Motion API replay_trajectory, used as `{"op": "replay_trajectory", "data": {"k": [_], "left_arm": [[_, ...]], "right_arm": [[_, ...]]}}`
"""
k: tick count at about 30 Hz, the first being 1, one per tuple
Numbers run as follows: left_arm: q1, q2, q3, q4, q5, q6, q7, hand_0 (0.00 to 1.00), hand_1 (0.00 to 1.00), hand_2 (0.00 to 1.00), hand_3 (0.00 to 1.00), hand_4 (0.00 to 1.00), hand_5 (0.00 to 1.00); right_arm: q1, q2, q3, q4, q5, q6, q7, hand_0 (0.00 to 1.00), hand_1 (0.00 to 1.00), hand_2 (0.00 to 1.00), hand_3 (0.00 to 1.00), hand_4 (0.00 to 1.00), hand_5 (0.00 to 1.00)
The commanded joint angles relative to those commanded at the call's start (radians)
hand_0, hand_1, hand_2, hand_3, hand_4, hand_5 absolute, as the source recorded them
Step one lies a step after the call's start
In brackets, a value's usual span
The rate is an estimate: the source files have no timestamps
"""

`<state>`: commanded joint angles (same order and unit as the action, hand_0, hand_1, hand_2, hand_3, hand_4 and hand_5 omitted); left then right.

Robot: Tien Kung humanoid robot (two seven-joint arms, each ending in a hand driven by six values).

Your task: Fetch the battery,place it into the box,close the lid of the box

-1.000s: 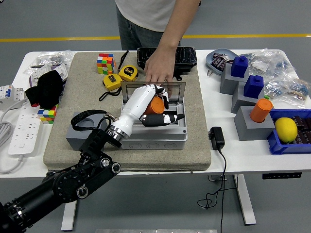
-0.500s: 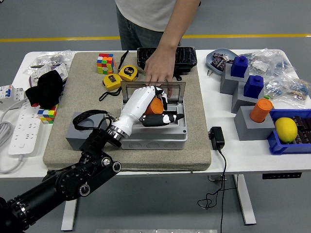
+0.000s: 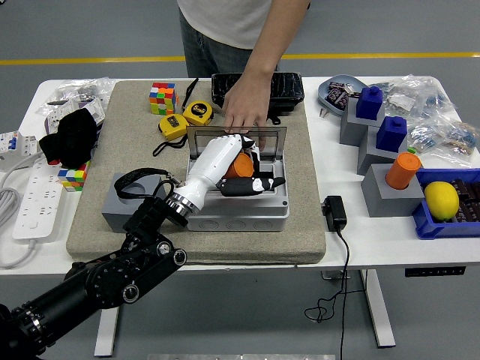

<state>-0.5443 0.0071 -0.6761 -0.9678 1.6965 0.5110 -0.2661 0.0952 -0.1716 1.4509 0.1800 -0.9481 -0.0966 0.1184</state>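
Observation:
My left hand (image 3: 238, 171), white with black fingers (image 3: 251, 184), reaches from the lower left into the open grey box (image 3: 247, 214) on the mat. Its fingers are curled around an orange battery (image 3: 241, 163), which sits low inside the box's opening. The box's clear lid (image 3: 274, 137) stands upright at the far side. A person's hand (image 3: 244, 105) rests on the lid's top edge and holds it up. My right arm does not show.
Two yellow tape measures (image 3: 186, 118), a colour cube (image 3: 162, 97) and a black case (image 3: 289, 88) lie on the beige mat (image 3: 97, 232). A grey block (image 3: 120, 214) lies left of the box. A black adapter (image 3: 334, 212) and blue and grey blocks (image 3: 379, 135) are on the right.
My left hand has sunk a touch lower into the box with the battery. The person's hand stays on the lid.

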Motion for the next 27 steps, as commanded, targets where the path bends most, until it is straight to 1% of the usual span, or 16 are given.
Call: {"op": "replay_trajectory", "data": {"k": [3, 4, 9, 10, 22, 23, 27], "left_arm": [[0.000, -0.001, -0.004, 0.002, 0.004, -0.009, 0.001, 0.225, 0.214, 0.214, 0.212, 0.998, 0.624], [0.000, -0.001, -0.005, 0.002, 0.004, -0.011, 0.001, 0.317, 0.506, 0.475, 0.451, 0.998, 0.636], [0.000, 0.000, -0.009, 0.002, 0.011, -0.019, 0.004, 0.317, 0.506, 0.475, 0.451, 0.998, 0.636], [-0.001, 0.001, -0.010, 0.002, 0.012, -0.020, 0.005, 0.358, 0.568, 0.540, 0.520, 0.998, 0.637], [0.001, 0.004, -0.005, -0.004, 0.017, -0.027, 0.009, 0.362, 0.576, 0.552, 0.536, 0.998, 0.637], [0.002, 0.005, -0.004, -0.007, 0.019, -0.027, 0.009, 0.349, 0.548, 0.536, 0.542, 0.998, 0.672], [0.006, 0.008, -0.003, -0.017, 0.027, -0.026, 0.010, 0.349, 0.548, 0.536, 0.542, 0.998, 0.672]], "right_arm": [[-0.001, 0.000, 0.001, 0.000, 0.000, 0.000, 0.000, 0.917, 0.886, 0.828, 0.844, 0.998, 0.998], [-0.001, 0.000, 0.001, 0.000, 0.000, 0.000, 0.000, 0.917, 0.886, 0.828, 0.844, 0.998, 0.998], [-0.002, 0.000, 0.005, 0.000, -0.003, 0.000, -0.001, 0.917, 0.886, 0.828, 0.844, 0.998, 0.998], [-0.002, 0.000, 0.005, 0.000, -0.003, 0.000, -0.001, 0.917, 0.886, 0.828, 0.844, 0.998, 0.998], [-0.002, -0.001, 0.007, 0.000, -0.006, 0.000, -0.001, 0.917, 0.886, 0.828, 0.844, 0.998, 0.998], [-0.003, -0.001, 0.007, 0.000, -0.005, 0.000, -0.001, 0.917, 0.886, 0.828, 0.844, 0.998, 0.998], [-0.005, 0.000, 0.007, 0.000, -0.005, 0.000, -0.001, 0.917, 0.886, 0.828, 0.844, 0.998, 0.998]]}}
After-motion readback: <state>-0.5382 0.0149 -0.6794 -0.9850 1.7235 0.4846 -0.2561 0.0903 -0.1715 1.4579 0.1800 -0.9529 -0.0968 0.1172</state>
